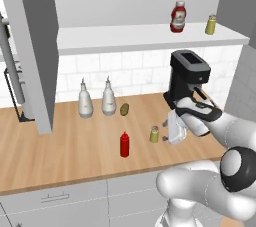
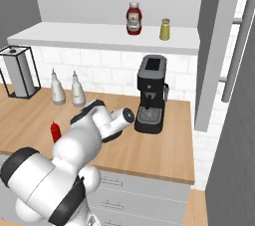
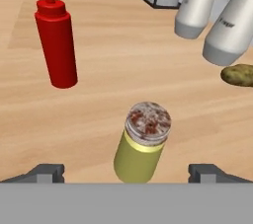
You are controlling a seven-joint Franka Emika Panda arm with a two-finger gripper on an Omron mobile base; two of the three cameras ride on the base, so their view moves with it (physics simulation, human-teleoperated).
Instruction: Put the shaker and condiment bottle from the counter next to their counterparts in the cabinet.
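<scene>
Olive cylindrical shaker (image 3: 142, 145) stands, seemingly untouched, just ahead of spread fingers (image 3: 45, 172).

Olive-yellow shaker (image 3: 141, 149) — plain red condiment bottle (image 3: 56, 45)

A rendered kitchen: wooden counter (image 1: 65, 156) over grey drawers (image 1: 55, 198); white tiled wall (image 1: 125, 68); black coffee machine (image 1: 187, 78); wall cabinet (image 1: 140, 36) with sauce bottle (image 1: 178, 17).

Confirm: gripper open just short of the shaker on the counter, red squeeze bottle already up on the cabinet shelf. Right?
Not quite. The squeeze bottle isn't on the shelf; it stands on the counter near the shaker, as the hand view shows. The red bottle on the cabinet shelf is the labelled sauce bottle. The rest holds: the gripper is open, fingers just short of the shaker.
</scene>
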